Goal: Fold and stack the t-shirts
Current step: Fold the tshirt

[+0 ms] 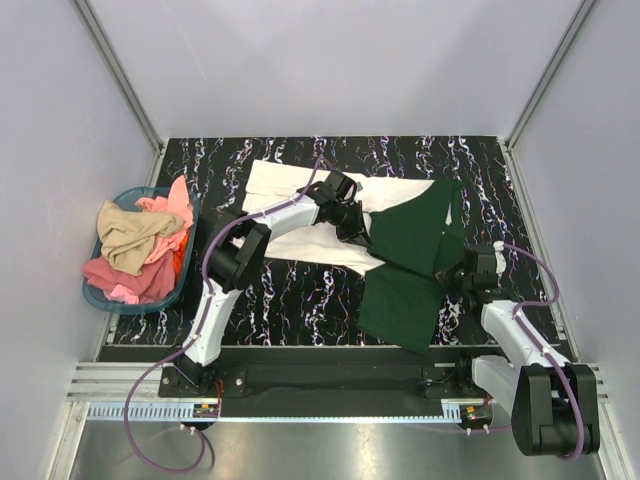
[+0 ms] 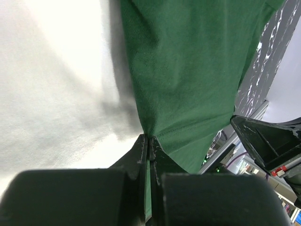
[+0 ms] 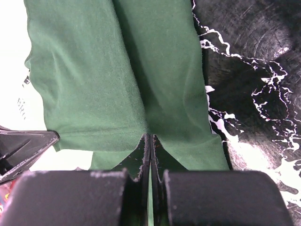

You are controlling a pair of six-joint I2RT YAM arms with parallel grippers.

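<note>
It is a robot lab cell: plain pale wall panels (image 1: pixel 330 60) in aluminium framing (image 1: pixel 120 75) box in a black marbled tabletop (image 1: pixel 300 300). The left arm (image 1: pixel 215 310) and right arm (image 1: pixel 520 340) are bolted to a metal rail (image 1: pixel 110 385) at 6 o'clock. A teal basket (image 1: pixel 130 305) of crumpled clothes (image 1: pixel 135 240) sits at 9 o'clock.

The table (image 1: pixel 300 290) is open along the far edge and front left. The basket (image 1: pixel 130 305) blocks the left side; the left arm (image 1: pixel 285 215), white shirt (image 1: pixel 285 185) and green shirt (image 1: pixel 405 270) fill the middle.
</note>
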